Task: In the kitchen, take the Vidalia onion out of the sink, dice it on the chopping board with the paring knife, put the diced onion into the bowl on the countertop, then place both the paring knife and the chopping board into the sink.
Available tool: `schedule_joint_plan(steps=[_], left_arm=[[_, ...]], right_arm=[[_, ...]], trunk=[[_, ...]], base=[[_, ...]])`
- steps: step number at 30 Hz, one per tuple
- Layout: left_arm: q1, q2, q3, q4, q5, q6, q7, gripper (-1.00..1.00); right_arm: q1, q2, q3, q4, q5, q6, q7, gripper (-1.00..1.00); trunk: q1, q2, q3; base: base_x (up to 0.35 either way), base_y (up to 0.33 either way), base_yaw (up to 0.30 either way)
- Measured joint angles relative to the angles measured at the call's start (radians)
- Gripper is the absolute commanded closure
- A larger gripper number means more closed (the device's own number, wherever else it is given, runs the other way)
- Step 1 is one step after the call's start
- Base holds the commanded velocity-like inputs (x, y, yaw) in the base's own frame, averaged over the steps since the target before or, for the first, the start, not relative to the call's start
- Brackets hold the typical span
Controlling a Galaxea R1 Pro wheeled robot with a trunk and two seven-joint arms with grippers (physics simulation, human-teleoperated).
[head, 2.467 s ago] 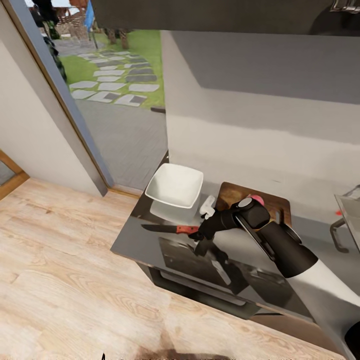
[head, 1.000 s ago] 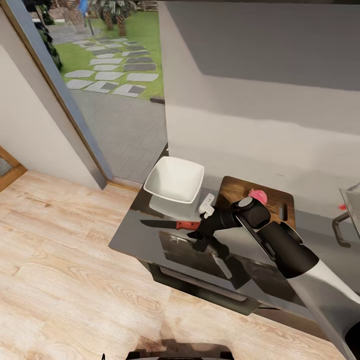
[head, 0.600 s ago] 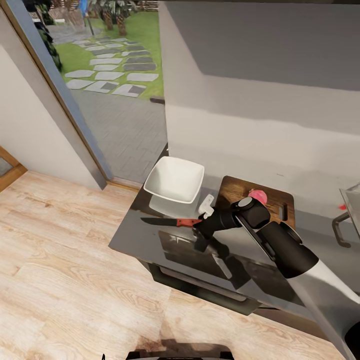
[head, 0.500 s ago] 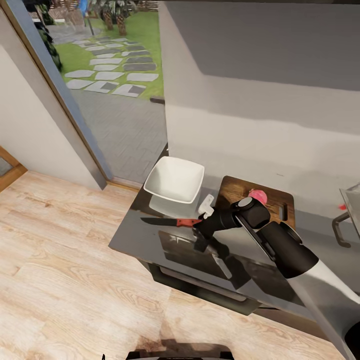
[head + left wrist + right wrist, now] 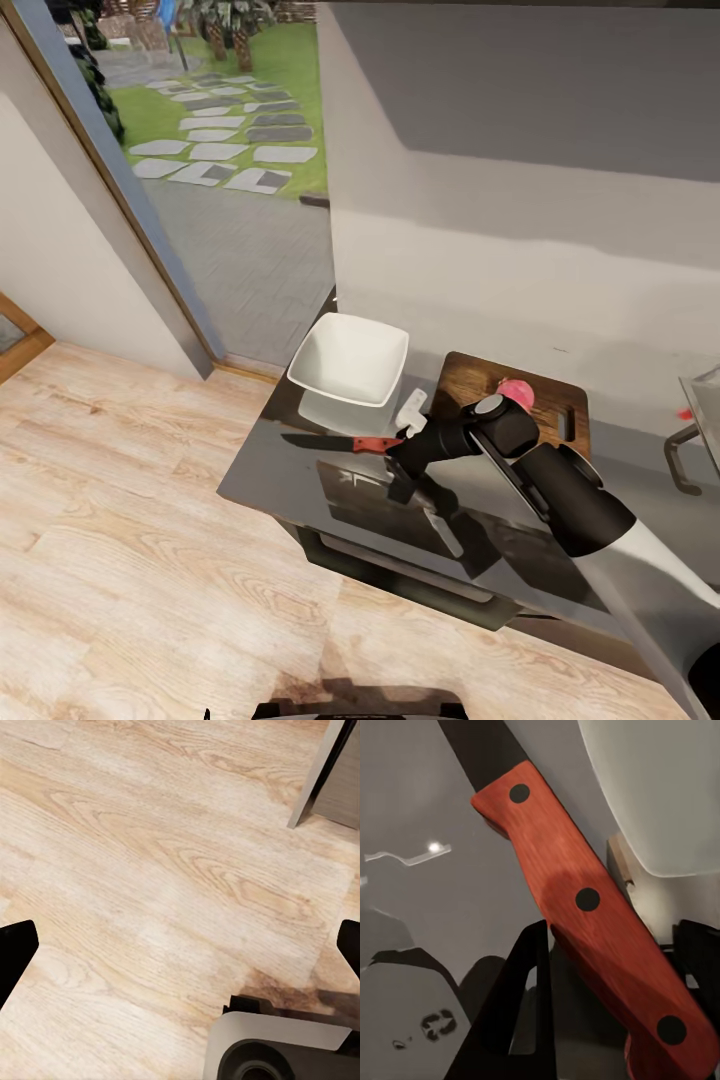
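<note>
From my seat, the bowl (image 5: 349,373) sits at the far left end of the countertop (image 5: 270,480), with the knife (image 5: 338,443) in front of it, blade pointing left. The chopping board (image 5: 470,385) lies right of the bowl against the wall, an onion (image 5: 516,391) on it. My right gripper (image 5: 398,450) is at the knife's handle end.

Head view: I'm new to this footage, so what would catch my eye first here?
The red-handled knife lying on the grey countertop, with the right gripper at its handle end; the right wrist view shows that handle close up between the fingers. Just behind sits the white bowl, and beside it the wooden board carrying a pink onion.
</note>
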Motion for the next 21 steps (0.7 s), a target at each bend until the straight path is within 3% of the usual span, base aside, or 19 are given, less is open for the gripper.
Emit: schedule_joint_plan(steps=[9, 13, 21], left_arm=[[0.0, 0.0, 0.0, 0.0, 0.0, 0.0, 0.0, -1.0], [0.0, 0.0, 0.0, 0.0, 0.0, 0.0, 0.0, -1.0], [0.0, 0.0, 0.0, 0.0, 0.0, 0.0, 0.0, -1.0]], right_arm=[[0.0, 0.008, 0.008, 0.0, 0.01, -0.004, -0.003, 1.0], [0.0, 0.027, 0.013, 0.007, 0.018, -0.009, -0.003, 1.0], [0.0, 0.069, 0.079, 0.003, 0.021, -0.009, -0.004, 1.0]], trunk=[[0.0, 0.0, 0.0], [0.0, 0.0, 0.0], [0.0, 0.0, 0.0]], base=[[0.0, 0.0, 0.0], [0.0, 0.0, 0.0], [0.0, 0.0, 0.0]])
